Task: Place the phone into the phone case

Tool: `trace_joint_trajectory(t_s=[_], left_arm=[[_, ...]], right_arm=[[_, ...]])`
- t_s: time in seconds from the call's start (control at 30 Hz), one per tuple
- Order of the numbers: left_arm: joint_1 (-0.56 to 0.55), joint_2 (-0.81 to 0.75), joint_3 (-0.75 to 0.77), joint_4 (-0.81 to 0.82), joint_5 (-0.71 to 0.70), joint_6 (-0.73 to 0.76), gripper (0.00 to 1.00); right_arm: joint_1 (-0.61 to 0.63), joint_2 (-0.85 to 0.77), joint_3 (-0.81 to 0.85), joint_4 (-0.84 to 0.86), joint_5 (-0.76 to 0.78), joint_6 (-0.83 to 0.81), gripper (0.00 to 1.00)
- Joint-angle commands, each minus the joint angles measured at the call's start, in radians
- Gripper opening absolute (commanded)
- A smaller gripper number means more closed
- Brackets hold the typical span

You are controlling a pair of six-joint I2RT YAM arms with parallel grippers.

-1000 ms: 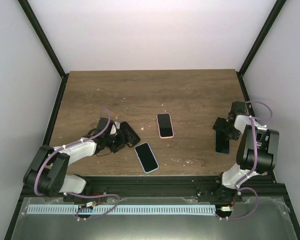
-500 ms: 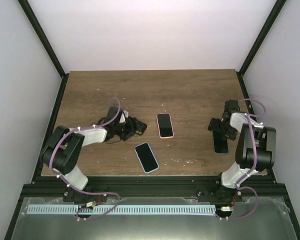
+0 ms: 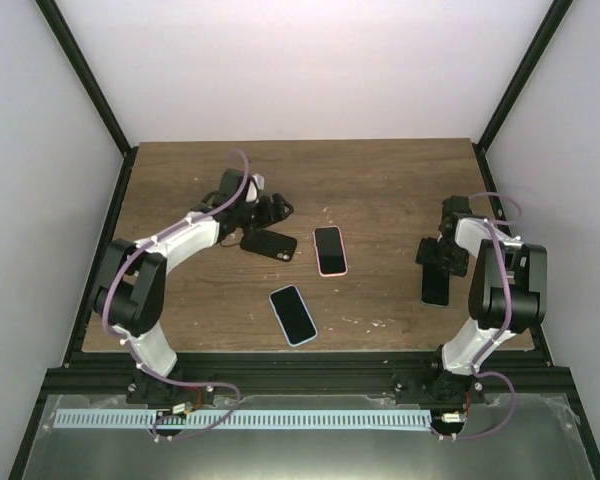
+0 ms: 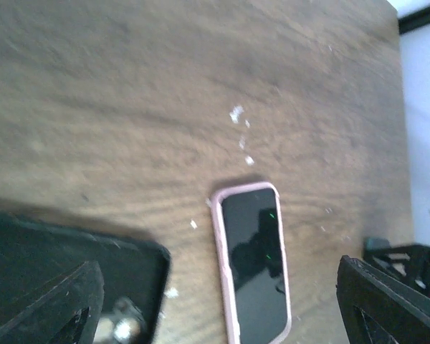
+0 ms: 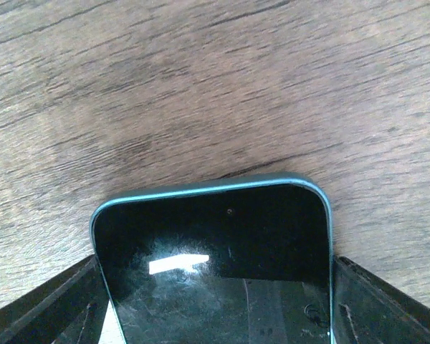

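A black phone case (image 3: pixel 270 243) lies flat on the table left of centre. It also shows at the lower left of the left wrist view (image 4: pixel 64 265). My left gripper (image 3: pixel 273 210) is open just behind the case, with one finger (image 4: pixel 57 304) over it and nothing held. My right gripper (image 3: pixel 443 256) is shut on the top end of a dark phone with a teal edge (image 3: pixel 436 285) at the right side of the table. In the right wrist view the phone (image 5: pixel 215 265) fills the gap between my fingers (image 5: pixel 50 304).
A phone in a pink case (image 3: pixel 329 250) lies at the centre and also shows in the left wrist view (image 4: pixel 254 261). A phone in a light blue case (image 3: pixel 293 314) lies nearer the front. White crumbs are scattered on the wooden table (image 3: pixel 380 180). Black frame posts stand at the corners.
My left arm has swung away from me and up, and the black case now lies a little farther back. My right gripper has shifted slightly left with the dark phone.
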Motion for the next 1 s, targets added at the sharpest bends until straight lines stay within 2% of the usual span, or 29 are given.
trace_joint_trajectory(t_s=[0.0,0.07,0.17,0.3,0.67,0.8,0.97], left_arm=[[0.075,0.082,0.103,-0.114,-0.098,0.123,0.91],[0.094,0.155,0.215,-0.144,-0.095,0.156,0.91],[0.103,0.284,0.399,-0.281,-0.113,0.234,0.91],[0.109,0.381,0.488,-0.368,-0.173,0.291,0.92],[0.129,0.422,0.404,-0.383,-0.158,0.291,0.92],[0.129,0.384,0.326,-0.399,-0.151,0.278,0.92],[0.129,0.264,0.142,-0.342,-0.120,0.234,0.89]], right_arm=[[0.010,0.033,0.011,0.027,-0.049,-0.010,0.76],[0.011,0.058,0.013,0.042,-0.056,-0.006,0.75],[0.010,0.106,0.038,0.047,-0.045,0.000,0.75],[0.010,0.108,0.060,0.068,-0.077,0.017,0.75],[0.015,0.079,0.047,0.015,-0.057,-0.010,0.99],[0.026,0.085,0.021,-0.007,-0.036,0.002,1.00],[0.035,0.064,0.004,-0.007,-0.059,0.018,0.91]])
